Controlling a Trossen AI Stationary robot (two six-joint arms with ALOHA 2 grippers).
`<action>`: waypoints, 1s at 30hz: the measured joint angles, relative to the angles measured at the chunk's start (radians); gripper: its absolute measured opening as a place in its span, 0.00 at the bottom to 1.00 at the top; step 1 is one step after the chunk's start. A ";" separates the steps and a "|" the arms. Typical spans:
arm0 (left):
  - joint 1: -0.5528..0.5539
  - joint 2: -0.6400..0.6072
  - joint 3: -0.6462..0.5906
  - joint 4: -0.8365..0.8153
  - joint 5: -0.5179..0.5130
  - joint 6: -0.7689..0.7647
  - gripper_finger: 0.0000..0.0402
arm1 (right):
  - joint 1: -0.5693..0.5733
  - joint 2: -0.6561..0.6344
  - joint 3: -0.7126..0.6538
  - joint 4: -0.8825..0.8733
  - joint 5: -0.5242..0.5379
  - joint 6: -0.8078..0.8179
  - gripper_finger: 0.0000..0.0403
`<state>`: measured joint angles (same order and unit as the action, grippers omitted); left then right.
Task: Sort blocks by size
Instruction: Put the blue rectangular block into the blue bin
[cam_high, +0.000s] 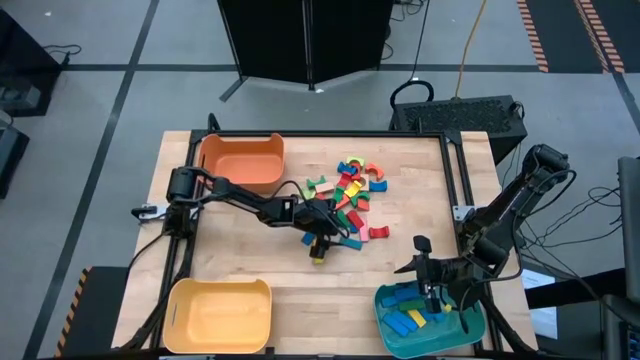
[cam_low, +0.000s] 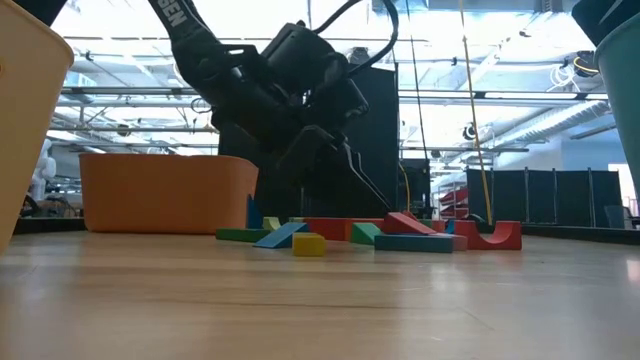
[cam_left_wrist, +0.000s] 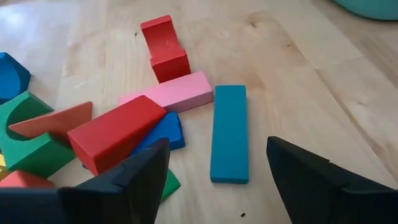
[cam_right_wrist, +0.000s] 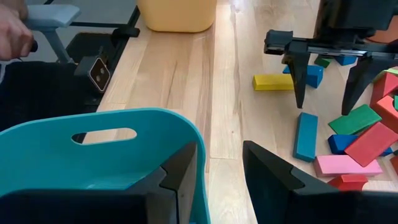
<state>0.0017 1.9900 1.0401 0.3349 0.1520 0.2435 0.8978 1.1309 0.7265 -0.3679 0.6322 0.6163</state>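
Left hand (cam_high: 322, 243) spread wide, empty, above the teal bar (cam_left_wrist: 229, 133).

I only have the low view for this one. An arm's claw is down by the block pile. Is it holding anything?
Observer: No. The left claw is open and empty; a teal bar lies flat on the table close by it.
Operator: Where is the other arm?
Observer: The right claw hangs over the teal bin on the table's right side.
Operator: Anything in that bin?
Observer: Yes, several blue and yellow blocks lie in it.
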 joint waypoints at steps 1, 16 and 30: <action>0.000 0.000 0.000 0.000 0.000 0.000 0.64 | 0.000 0.000 0.000 0.000 0.000 0.000 0.29; 0.000 0.045 0.005 0.049 0.002 -0.002 0.58 | 0.000 0.000 0.000 -0.002 -0.001 -0.001 0.29; -0.004 0.103 0.017 0.062 0.005 -0.013 0.58 | 0.000 0.000 0.000 -0.003 0.000 -0.001 0.29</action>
<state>-0.0021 2.0933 1.0573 0.3971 0.1566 0.2308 0.8978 1.1313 0.7261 -0.3705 0.6319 0.6148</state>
